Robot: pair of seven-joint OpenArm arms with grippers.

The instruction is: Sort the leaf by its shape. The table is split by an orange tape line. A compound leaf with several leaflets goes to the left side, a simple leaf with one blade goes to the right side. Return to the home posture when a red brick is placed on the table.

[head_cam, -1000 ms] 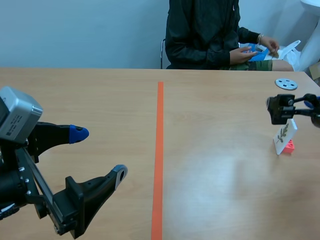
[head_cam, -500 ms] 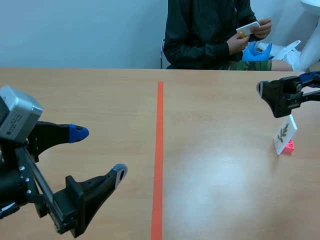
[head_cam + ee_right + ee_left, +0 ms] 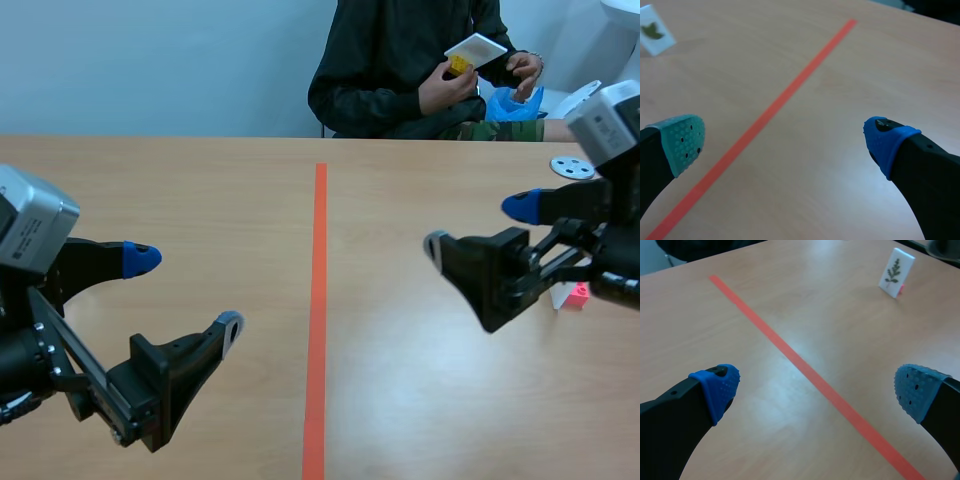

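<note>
Scene: left gripper (image 3: 185,292) sits low at near left, spread wide, nothing in it. Right gripper (image 3: 480,225), also wide and empty, hangs right of the orange tape line (image 3: 319,300). A second ago it was out at the right edge above the card. Now it has swung in and hides most of the card above the pink brick base (image 3: 577,294).

Left wrist: the small white card with a printed many-leaflet sprig (image 3: 896,271) stands upright on the right side.

Right wrist: same card, blurry, well apart from the open fingers.

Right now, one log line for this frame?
left gripper: open, empty | right gripper: open, empty | leaf card: upright, right of tape line | person: holding white card
</note>
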